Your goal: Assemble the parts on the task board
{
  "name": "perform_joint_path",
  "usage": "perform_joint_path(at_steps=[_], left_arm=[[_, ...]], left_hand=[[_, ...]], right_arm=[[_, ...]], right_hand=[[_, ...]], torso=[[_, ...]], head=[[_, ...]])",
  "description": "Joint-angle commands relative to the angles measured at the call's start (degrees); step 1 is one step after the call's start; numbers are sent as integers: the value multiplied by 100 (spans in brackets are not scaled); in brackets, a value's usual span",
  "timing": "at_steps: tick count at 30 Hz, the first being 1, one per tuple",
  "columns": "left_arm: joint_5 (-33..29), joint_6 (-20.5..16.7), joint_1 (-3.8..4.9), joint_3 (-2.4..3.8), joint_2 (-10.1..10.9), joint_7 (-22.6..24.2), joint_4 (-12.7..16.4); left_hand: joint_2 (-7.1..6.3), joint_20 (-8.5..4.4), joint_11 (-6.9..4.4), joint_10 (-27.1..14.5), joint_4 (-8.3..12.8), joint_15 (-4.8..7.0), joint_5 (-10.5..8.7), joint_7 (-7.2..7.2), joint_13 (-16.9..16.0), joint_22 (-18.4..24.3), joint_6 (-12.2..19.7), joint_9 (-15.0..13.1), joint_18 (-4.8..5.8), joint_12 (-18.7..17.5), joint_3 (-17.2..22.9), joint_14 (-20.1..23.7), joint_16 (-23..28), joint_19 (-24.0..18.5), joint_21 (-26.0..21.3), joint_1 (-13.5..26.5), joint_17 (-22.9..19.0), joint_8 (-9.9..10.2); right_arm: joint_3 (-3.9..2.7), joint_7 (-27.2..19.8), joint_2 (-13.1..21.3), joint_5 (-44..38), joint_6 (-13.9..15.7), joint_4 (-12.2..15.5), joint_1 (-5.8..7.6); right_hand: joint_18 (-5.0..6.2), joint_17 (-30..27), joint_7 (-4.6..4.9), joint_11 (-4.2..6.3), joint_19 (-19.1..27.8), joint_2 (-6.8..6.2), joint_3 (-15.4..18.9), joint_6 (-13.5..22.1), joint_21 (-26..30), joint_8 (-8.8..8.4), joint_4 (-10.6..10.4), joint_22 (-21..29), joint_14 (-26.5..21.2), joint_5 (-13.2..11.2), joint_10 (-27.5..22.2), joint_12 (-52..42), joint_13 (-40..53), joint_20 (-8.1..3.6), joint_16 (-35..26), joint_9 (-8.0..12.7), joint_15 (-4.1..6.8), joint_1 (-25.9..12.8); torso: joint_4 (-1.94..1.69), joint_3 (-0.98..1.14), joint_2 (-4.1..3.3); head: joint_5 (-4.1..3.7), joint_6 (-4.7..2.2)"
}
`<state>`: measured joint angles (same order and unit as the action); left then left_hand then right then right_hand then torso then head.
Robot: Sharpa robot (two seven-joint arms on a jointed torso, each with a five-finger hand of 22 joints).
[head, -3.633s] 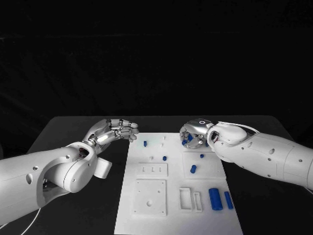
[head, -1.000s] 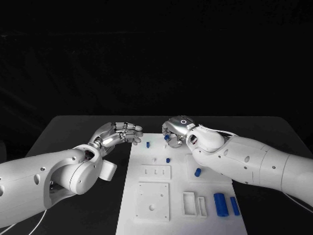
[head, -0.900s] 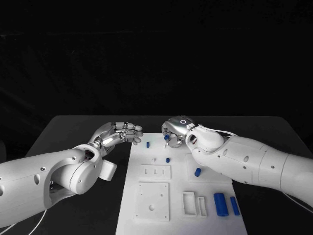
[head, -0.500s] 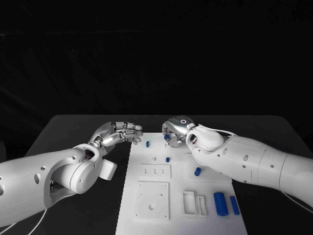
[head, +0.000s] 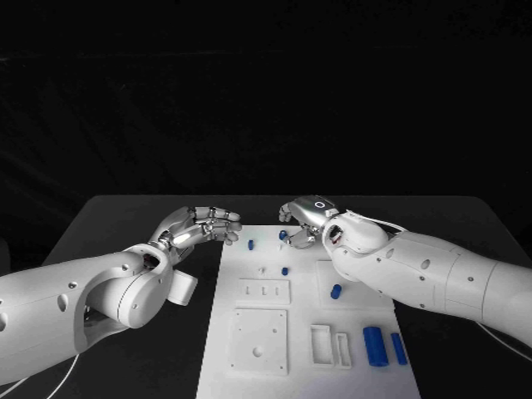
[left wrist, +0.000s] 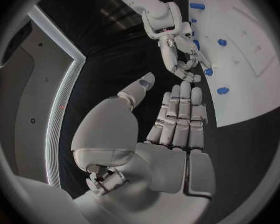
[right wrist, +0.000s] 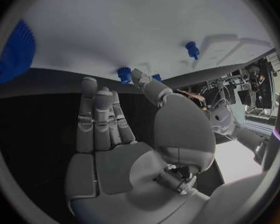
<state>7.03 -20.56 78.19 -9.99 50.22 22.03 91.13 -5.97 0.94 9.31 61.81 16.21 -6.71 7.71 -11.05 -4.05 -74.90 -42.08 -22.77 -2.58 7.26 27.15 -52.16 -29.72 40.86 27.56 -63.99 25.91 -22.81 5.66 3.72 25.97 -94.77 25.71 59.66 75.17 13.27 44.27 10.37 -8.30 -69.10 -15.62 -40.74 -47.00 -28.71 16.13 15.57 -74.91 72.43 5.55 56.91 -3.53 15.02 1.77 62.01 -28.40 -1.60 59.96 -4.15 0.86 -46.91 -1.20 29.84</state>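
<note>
The left hand [head: 203, 224] has stayed just off the board's left edge since half a second ago, fingers side by side and lightly curled, holding nothing. The white task board [head: 362, 274] lies mid-table with its blue parts [head: 371, 341] unmoved, two large ones near its right front corner. The right hand [head: 304, 218] has shifted slightly at the far edge, and a small blue part [head: 284, 235] now shows beside its fingertips; whether they pinch it cannot be told. The black table [head: 122, 218] sits before a dark room.
</note>
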Motion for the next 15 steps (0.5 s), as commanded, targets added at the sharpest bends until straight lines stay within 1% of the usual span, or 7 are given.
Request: perform_joint_path(at_steps=[1,4,7,10,11,13,15], left_arm=[[-84,118,10,5,2,38,-9],[-84,143,14,5,12,48,-26],[-84,156,20,5,13,59,-40],[-84,177,20,4,16,60,-48],[-84,185,20,4,20,61,-49],[-84,197,20,4,19,66,-54],[-84,207,20,4,18,66,-62]], left_hand=[[-12,15,-5,-35,-2,-17,9,-37,9,-36,29,5,-103,-20,32,41,31,-43,-2,28,0,18],[-9,28,-1,-41,1,-36,14,-40,5,-39,35,7,-105,-29,45,93,68,-56,-8,25,-13,16],[-6,54,2,-42,4,-66,13,-42,1,-42,41,9,-114,-38,60,159,125,-81,-19,25,-33,10],[-1,63,1,-38,4,-76,14,-41,-2,-44,41,9,-118,-38,65,178,144,-88,-22,24,-40,6],[-1,64,0,-37,4,-77,14,-41,-2,-44,40,9,-119,-38,66,178,145,-88,-22,24,-40,5],[2,65,0,-35,4,-78,15,-40,-3,-45,38,9,-120,-37,67,178,147,-89,-22,23,-41,3],[6,67,-2,-32,4,-79,16,-40,-4,-45,37,8,-122,-36,70,178,149,-90,-22,21,-41,1]], right_arm=[[-2,-177,118,424,219,135,47],[-5,-137,313,659,383,338,106],[-31,-78,588,707,381,576,149],[-91,-19,872,707,259,776,191],[-115,-18,971,696,218,838,198],[-149,-6,1094,695,124,908,204],[-167,13,1233,697,-34,984,211]], right_hand=[[164,-14,-27,-9,55,-29,99,28,49,-25,-37,16,-61,-19,-60,-15,-74,18,-19,15,-24,-23],[173,-13,-47,15,28,24,144,29,57,-18,-67,14,-47,0,44,-72,-112,21,3,23,3,31],[173,-12,20,86,-39,135,48,-36,54,15,-85,15,-5,-40,286,-186,-119,-6,34,28,71,208],[173,-5,9,237,-111,183,11,-164,39,78,-82,5,52,-95,732,-445,-46,-26,70,24,205,309],[173,42,-31,351,-228,208,25,-269,-24,134,-75,-22,138,-112,1003,-615,37,-62,157,6,307,345],[173,86,-70,422,-292,223,46,-346,-52,172,-72,-38,158,-109,1164,-736,111,-93,210,-8,398,347],[173,124,-172,564,-320,217,57,-514,-57,264,-34,-48,153,-98,1584,-1087,326,-114,238,-58,531,398]], torso=[[23,17,1],[37,27,2],[64,41,9],[87,55,21],[90,55,23],[104,62,28],[117,66,33]], head=[[5,-32],[8,-64],[18,-97],[29,-111],[27,-117],[24,-131],[21,-139]])
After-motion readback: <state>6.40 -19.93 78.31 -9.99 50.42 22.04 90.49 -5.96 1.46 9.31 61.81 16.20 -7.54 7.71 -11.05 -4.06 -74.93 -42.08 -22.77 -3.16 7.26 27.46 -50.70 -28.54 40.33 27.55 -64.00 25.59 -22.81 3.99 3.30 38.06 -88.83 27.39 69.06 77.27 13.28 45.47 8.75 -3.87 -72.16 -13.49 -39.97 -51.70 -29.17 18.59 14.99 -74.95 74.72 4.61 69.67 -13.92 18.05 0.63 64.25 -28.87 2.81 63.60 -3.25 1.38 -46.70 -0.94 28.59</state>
